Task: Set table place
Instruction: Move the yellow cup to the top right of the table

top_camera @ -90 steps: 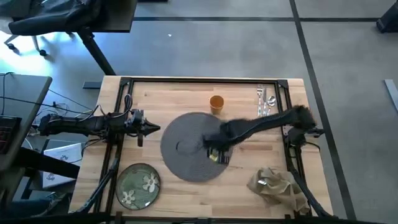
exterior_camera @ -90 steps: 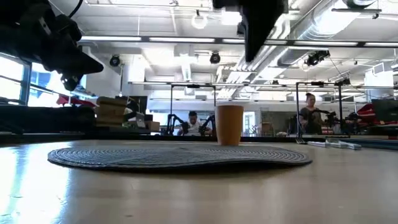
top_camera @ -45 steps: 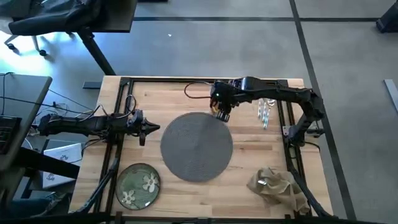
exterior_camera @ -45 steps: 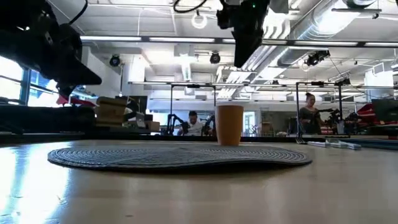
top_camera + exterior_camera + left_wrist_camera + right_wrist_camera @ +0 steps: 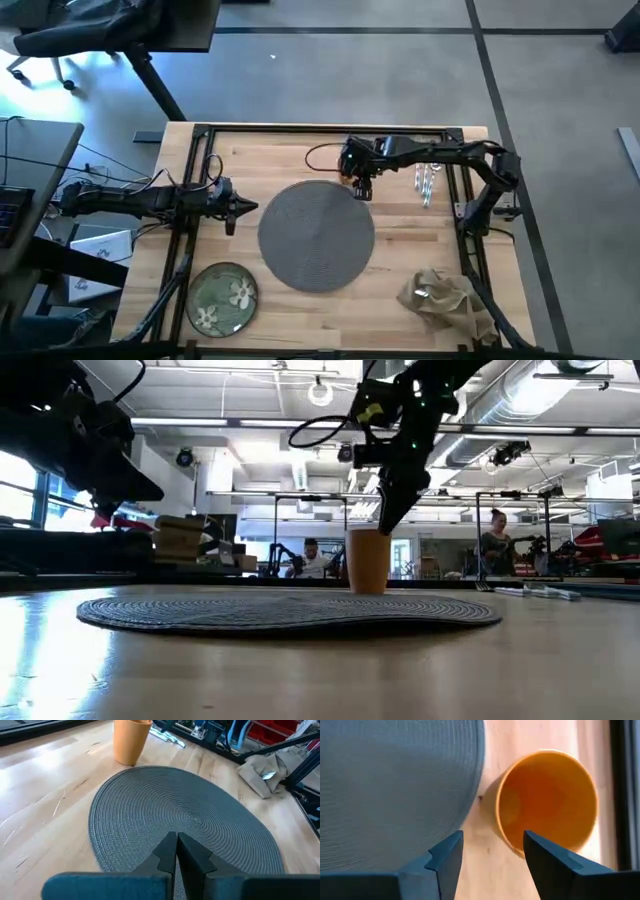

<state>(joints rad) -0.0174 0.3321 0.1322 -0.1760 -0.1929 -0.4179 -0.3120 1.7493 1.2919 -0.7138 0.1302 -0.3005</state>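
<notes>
Right gripper (image 5: 490,852) hangs directly above the orange cup (image 5: 546,802), fingers (image 5: 442,855) spread apart, grasping nothing. The cup stands upright on the surface (image 5: 270,160), just beside the far edge of the round grey placemat (image 5: 316,236). Left gripper (image 5: 176,851) hovers at the placemat's left edge, fingers pressed together, empty. Plate (image 5: 222,296), napkin (image 5: 440,297) and cutlery (image 5: 428,178) lie off the placemat.
</notes>
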